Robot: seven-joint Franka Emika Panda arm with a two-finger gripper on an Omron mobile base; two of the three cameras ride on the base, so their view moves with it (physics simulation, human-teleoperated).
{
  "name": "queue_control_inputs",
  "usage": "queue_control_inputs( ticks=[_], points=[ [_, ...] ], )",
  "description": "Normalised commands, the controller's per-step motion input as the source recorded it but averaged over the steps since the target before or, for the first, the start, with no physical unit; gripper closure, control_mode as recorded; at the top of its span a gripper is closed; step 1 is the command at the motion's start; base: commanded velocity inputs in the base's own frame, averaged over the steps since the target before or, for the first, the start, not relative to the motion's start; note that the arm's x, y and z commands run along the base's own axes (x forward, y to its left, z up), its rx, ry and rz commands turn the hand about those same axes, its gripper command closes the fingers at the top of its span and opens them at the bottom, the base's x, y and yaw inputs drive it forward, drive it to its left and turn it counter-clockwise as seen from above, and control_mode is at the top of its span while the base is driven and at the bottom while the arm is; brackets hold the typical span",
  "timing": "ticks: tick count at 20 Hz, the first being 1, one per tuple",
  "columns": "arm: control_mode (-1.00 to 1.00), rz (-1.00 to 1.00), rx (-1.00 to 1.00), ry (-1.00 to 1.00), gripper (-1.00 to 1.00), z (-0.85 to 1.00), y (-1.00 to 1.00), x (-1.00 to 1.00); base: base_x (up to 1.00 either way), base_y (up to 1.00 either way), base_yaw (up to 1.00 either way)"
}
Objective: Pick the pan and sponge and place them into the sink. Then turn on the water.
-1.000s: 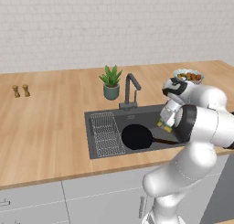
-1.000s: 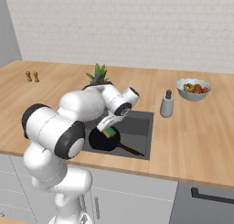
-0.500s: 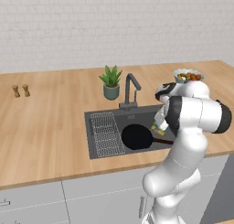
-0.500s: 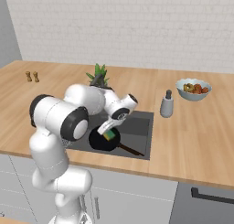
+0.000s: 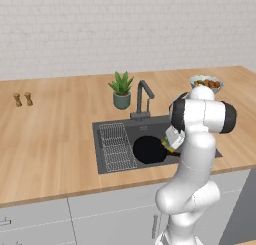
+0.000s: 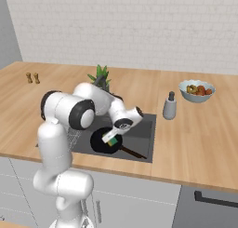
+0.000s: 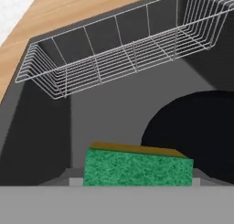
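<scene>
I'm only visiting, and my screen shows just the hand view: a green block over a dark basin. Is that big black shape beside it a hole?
Observer: No, that's the pan, lying in the sink. Its long handle points away from the wire rack.
Operator: Is the green block floating?
Observer: No, the end effector grips the sponge low over the sink, by the pan.
Operator: Is water running?
Observer: I see no stream from the faucet.

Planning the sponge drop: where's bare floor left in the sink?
Bare dark basin floor lies between the wire rack and the round black frying pan. The pan crowds the middle, under the green-and-yellow sponge in the pincer.
</scene>
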Motion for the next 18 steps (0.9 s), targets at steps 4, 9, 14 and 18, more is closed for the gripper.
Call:
queue_control_inputs(
  ticks=[4,9,14,18],
  points=[
    [-1.0,0.0,0.1,-0.08,1.0,-0.34,0.01,0.36,0.0,0.0,0.0],
    [-1.0,0.0,0.09,-0.09,1.0,-0.34,0.03,0.41,0.0,0.0,0.0],
    [-1.0,0.0,0.04,-0.09,1.0,-0.37,0.0,0.49,0.0,0.0,0.0],
    [-1.0,0.0,0.0,-0.08,1.0,-0.52,0.0,0.43,0.0,0.0,0.0]
  ],
)
